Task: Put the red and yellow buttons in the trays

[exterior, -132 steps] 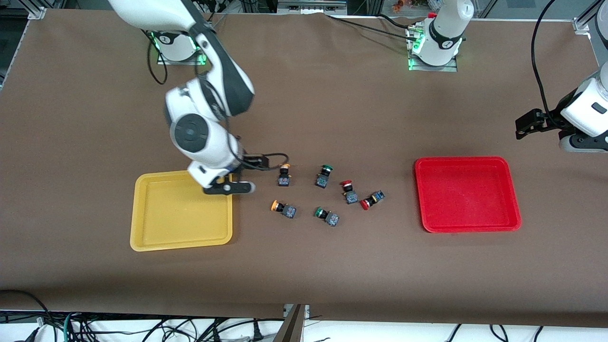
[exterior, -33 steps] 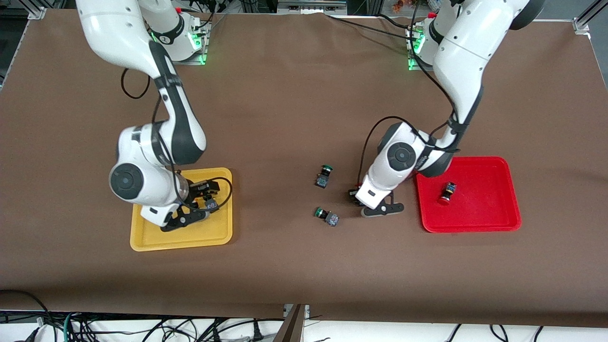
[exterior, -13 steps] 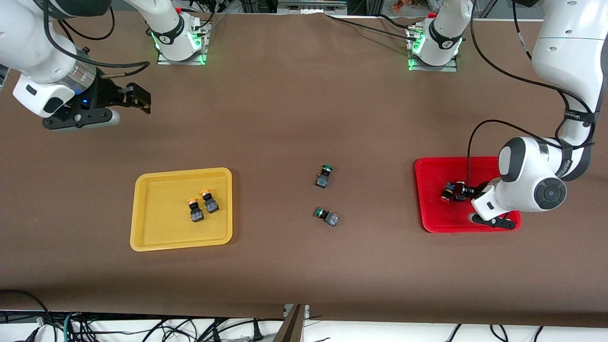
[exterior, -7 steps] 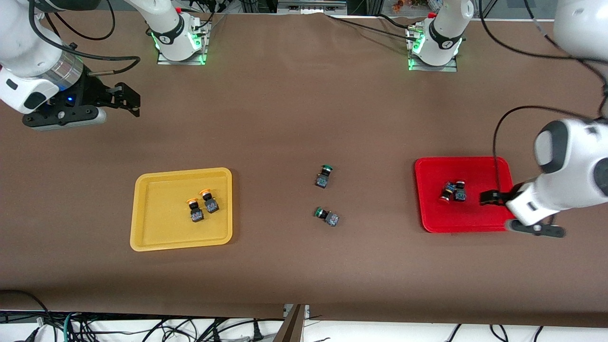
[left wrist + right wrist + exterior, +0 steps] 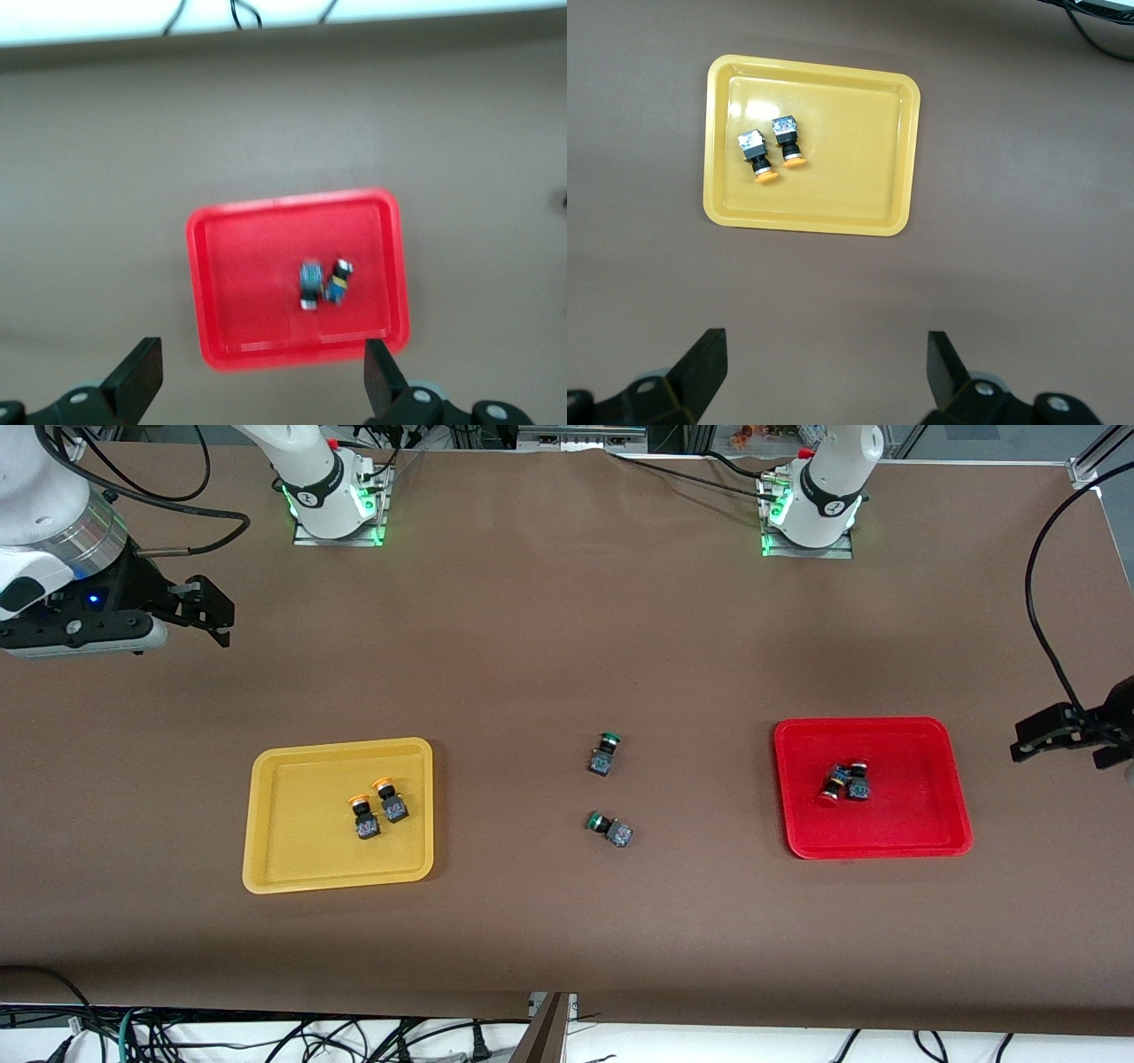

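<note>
The yellow tray (image 5: 301, 841) holds two yellow buttons (image 5: 364, 817) (image 5: 390, 801) lying side by side. The red tray (image 5: 912, 815) holds two red buttons (image 5: 833, 784) (image 5: 857, 781), touching each other. My right gripper (image 5: 213, 611) is open and empty, up over bare table at the right arm's end. Its wrist view shows the yellow tray (image 5: 850, 150) and both yellow buttons (image 5: 757, 152) well below the gripper (image 5: 824, 372). My left gripper (image 5: 1059, 746) is open and empty, up over the left arm's end. Its wrist view shows the red tray (image 5: 221, 292) and red buttons (image 5: 310, 283) below the gripper (image 5: 263, 381).
Two green-capped buttons (image 5: 604, 753) (image 5: 609, 828) lie on the brown table between the trays. The arm bases (image 5: 332, 496) (image 5: 811, 505) stand at the table edge farthest from the front camera.
All four red and yellow buttons went from the table's middle into their trays. In the last second my left gripper let go, rose and drew away from the red tray; my right gripper drifted outward.
</note>
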Controlling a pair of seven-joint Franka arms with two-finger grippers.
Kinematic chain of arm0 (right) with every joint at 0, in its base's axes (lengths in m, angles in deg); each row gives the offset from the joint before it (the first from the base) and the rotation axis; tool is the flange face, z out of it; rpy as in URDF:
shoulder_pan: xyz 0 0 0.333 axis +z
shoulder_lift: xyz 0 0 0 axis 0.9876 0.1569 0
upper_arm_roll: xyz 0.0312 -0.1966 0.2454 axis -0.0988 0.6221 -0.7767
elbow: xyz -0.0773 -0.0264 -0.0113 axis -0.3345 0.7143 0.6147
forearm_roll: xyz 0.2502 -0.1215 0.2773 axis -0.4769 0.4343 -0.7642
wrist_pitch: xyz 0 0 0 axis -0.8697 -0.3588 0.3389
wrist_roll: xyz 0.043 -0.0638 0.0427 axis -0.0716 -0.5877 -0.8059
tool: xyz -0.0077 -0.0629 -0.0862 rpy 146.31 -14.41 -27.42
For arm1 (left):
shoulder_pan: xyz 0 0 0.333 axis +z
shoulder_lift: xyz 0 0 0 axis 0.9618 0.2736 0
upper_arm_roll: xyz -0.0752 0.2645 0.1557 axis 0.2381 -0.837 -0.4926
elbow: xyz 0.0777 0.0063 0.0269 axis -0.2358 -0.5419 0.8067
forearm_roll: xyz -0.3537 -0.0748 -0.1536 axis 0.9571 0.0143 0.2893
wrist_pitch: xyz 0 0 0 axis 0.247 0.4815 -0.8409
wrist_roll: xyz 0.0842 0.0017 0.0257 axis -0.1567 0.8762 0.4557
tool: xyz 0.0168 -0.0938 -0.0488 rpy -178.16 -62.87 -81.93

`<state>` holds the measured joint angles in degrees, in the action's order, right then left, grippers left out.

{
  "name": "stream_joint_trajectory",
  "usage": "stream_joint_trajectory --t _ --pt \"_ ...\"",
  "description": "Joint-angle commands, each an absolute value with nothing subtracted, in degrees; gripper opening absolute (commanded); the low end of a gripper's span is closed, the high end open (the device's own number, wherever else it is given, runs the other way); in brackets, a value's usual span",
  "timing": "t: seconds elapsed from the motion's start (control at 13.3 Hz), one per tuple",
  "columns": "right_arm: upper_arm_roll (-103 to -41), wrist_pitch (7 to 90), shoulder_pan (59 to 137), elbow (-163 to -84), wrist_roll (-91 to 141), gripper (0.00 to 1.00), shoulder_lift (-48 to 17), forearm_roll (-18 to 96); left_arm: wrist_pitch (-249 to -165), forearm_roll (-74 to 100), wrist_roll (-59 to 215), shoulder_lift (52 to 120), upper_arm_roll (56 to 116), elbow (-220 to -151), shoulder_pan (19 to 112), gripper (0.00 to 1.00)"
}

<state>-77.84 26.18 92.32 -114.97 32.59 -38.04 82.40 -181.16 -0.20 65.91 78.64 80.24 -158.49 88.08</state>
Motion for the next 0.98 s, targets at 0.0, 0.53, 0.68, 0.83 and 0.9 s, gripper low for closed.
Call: stream_joint_trajectory --t 0.0,0.53,0.68,0.83,0.9 --pt "-78.71 25.54 91.43 -111.85 32.51 1.0 -35.97 82.36 -177.21 1.04 66.0 75.79 79.67 -160.04 87.84 1.0" --pt "-78.71 25.01 91.35 -111.13 32.42 1.0 -36.05 77.61 -190.49 2.27 65.56 60.4 63.49 -182.82 71.57 1.0" --pt "-78.71 24.75 91.35 -111.13 32.42 1.0 -35.97 77.61 -190.14 2.27 65.91 60.14 63.58 -183.09 72.1 1.0" --pt "-78.71 24.75 91.35 -111.13 32.42 1.0 -35.97 77.61 -188.91 2.27 65.74 60.22 64.02 -183.09 72.45 1.0" --pt "-78.71 24.66 91.35 -111.13 32.42 1.0 -35.97 77.78 -188.47 2.27 65.73 60.66 64.02 -182.56 72.37 1.0"
